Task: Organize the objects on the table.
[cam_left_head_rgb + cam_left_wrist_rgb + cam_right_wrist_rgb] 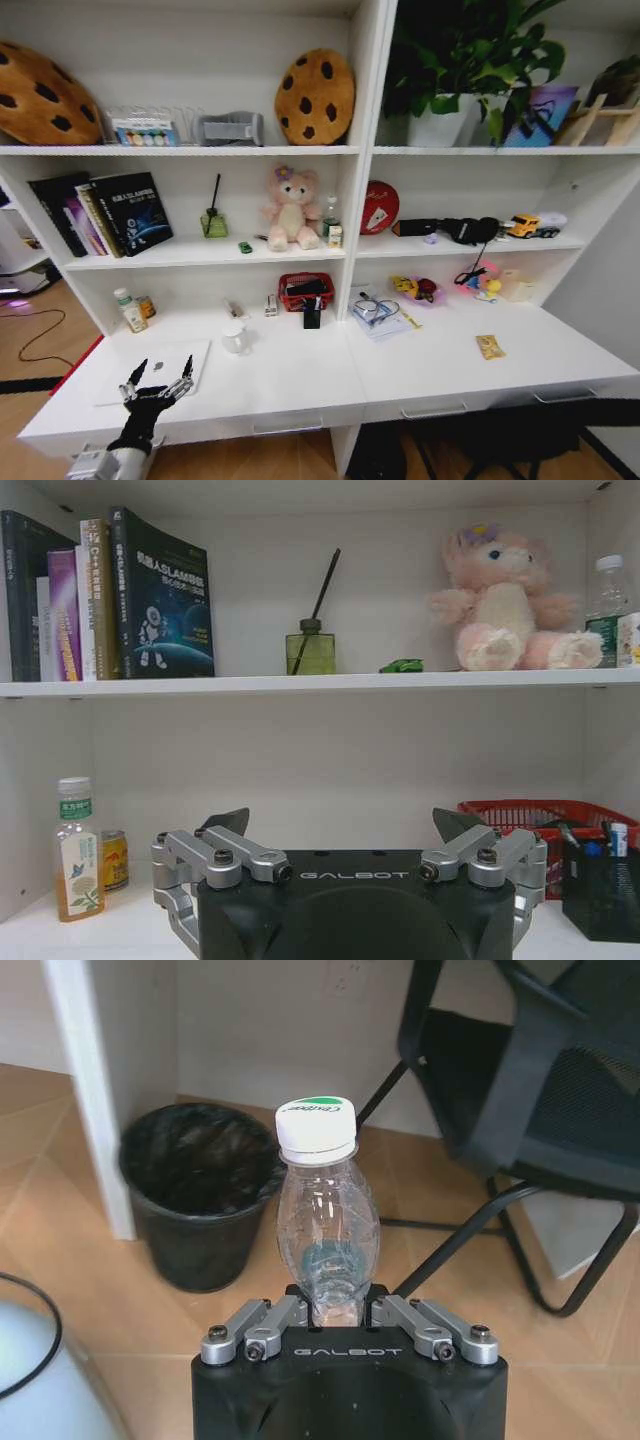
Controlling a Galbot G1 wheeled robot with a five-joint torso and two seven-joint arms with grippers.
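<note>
My left gripper (158,385) hovers open at the front left of the white table (400,370), over the near edge of the shut silver laptop (165,360). In the left wrist view its fingers (232,822) are spread wide with nothing between them, facing the shelving. A tiny green toy car (245,247) (402,665) sits on the shelf above. A yellow packet (490,346) lies at the table's right. My right gripper (340,1305) is shut on a clear empty bottle (327,1210) with a white, green-printed cap, held upright over the wooden floor beside a black bin (200,1195).
A white mug (234,338) stands right of the laptop, a red mesh basket (306,290) (520,815) behind it. A tea bottle (128,310) (77,850) and a small can stand back left. Papers and toys lie at the right rear. A black chair (540,1070) stands near the bin.
</note>
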